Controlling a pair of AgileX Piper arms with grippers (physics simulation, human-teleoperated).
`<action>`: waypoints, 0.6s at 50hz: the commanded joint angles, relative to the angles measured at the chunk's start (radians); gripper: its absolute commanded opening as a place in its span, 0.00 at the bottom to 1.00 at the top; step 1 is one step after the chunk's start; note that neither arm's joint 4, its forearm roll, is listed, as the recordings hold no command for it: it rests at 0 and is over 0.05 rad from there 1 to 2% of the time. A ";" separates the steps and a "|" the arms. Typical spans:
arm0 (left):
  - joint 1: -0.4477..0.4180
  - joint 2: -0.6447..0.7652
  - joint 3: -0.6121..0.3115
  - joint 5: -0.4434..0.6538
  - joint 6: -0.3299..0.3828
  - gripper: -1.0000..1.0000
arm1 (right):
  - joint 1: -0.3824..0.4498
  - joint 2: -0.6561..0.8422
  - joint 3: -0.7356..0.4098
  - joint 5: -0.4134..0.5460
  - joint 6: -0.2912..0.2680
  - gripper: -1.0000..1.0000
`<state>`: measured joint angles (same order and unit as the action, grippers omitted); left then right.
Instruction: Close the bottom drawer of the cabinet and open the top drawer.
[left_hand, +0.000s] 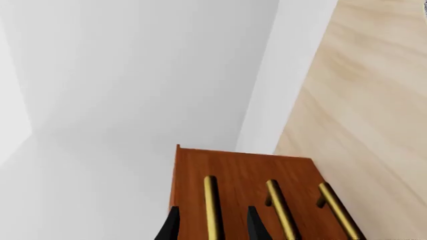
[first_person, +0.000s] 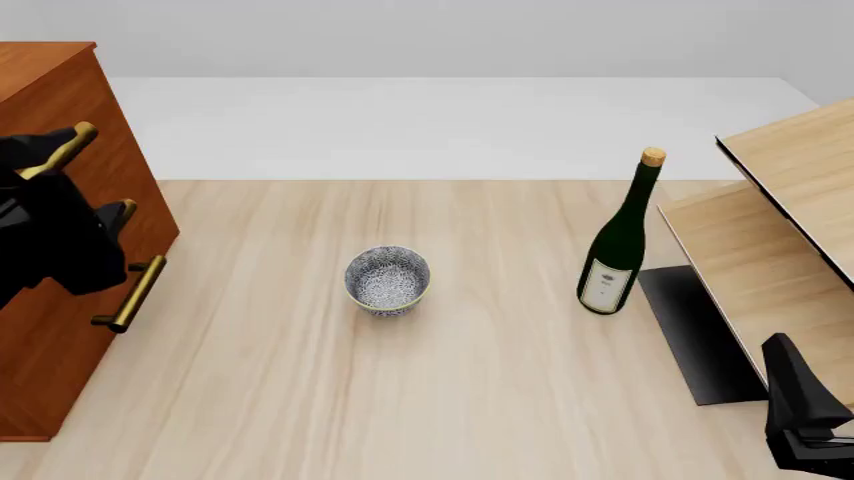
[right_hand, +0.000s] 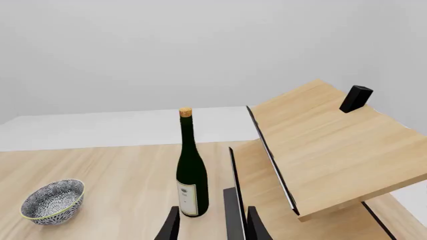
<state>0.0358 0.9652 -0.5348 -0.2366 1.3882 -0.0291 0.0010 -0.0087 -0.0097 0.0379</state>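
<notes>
Pale wooden table (first_person: 441, 400) holds the reddish-brown wooden cabinet (first_person: 54, 330) at its left edge; the left tool (left_hand: 213, 226), fingers parted around the top drawer's brass bar handle (left_hand: 211, 207), could slip off if pulled unclenched.

A bowl (first_person: 387, 280) and wine bottle (first_person: 617, 240) stand well apart mid-bench (first_person: 441, 390), open wood between them; the cabinet (first_person: 54, 340) blocks the left edge

Left arm (first_person: 47, 235) covering much of cabinet (first_person: 54, 100) front, hiding drawer seams. Cabinet running off front view's left edge. Right gripper (right_hand: 212, 225) showing fingertips only; jaw state unclear. Left gripper (left_hand: 212, 225) likewise cropped.
</notes>
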 joint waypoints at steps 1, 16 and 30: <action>0.025 0.040 0.001 -0.026 0.012 1.00 | -0.001 0.000 0.001 0.000 -0.003 1.00; 0.082 0.055 0.005 -0.020 0.044 1.00 | -0.006 0.000 0.000 0.000 0.001 1.00; 0.112 0.064 0.003 -0.017 0.058 1.00 | -0.008 0.000 0.001 0.001 0.002 1.00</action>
<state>0.1225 1.0213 -0.5308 -0.2489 1.4308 -0.0354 0.0011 -0.0081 -0.0090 0.0386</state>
